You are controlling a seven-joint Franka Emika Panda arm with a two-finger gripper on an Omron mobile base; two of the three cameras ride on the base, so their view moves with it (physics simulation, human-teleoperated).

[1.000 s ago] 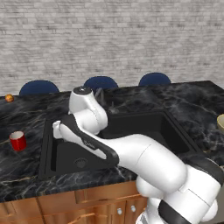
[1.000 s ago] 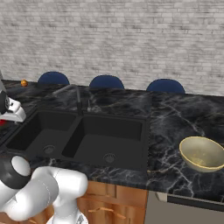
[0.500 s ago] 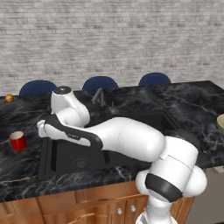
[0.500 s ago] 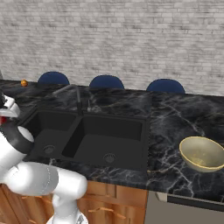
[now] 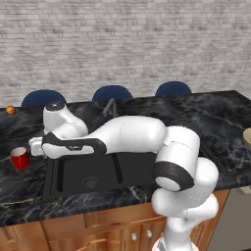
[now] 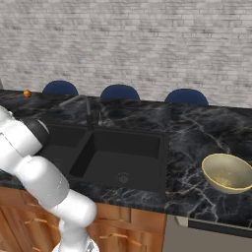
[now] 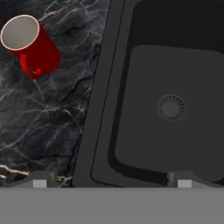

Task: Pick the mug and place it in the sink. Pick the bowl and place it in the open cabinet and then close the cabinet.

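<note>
end effector (image 7: 109,179) released, jaws wide, nothing held, hanging over the sink (image 7: 170,105) left rim. mug (image 7: 31,45) sits on the table (image 7: 43,127) just beyond that rim, up-left in hand view, apart from the tips. upright, axis vertical, handle toward the camera. red outside, white inside, looks empty. bowl (image 6: 227,172) well off to the right
</note>
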